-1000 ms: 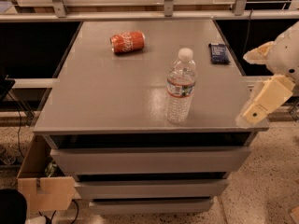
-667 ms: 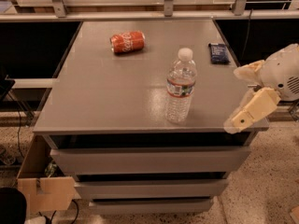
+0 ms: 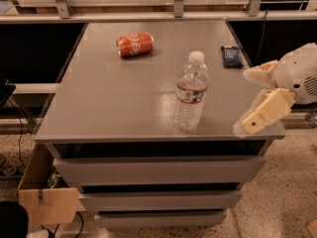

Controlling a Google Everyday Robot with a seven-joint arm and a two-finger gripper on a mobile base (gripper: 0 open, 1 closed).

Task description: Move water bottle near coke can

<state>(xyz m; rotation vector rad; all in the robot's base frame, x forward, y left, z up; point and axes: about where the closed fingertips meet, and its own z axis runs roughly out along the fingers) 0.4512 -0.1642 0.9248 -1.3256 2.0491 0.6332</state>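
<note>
The water bottle stands upright near the front edge of the grey table; it is clear ribbed plastic with a white cap and a red, white and green label band. The coke can lies on its side at the back left of the table, far from the bottle. My gripper is at the table's right front corner, to the right of the bottle and apart from it. Its two cream fingers are spread open with nothing between them.
A small dark blue packet lies at the back right of the table. Drawers sit under the tabletop. A cardboard box stands on the floor at the lower left. A metal rail runs behind the table.
My gripper has moved left from the right edge of the view toward the table's right front corner and the bottle. The bottle and the can have not moved.
</note>
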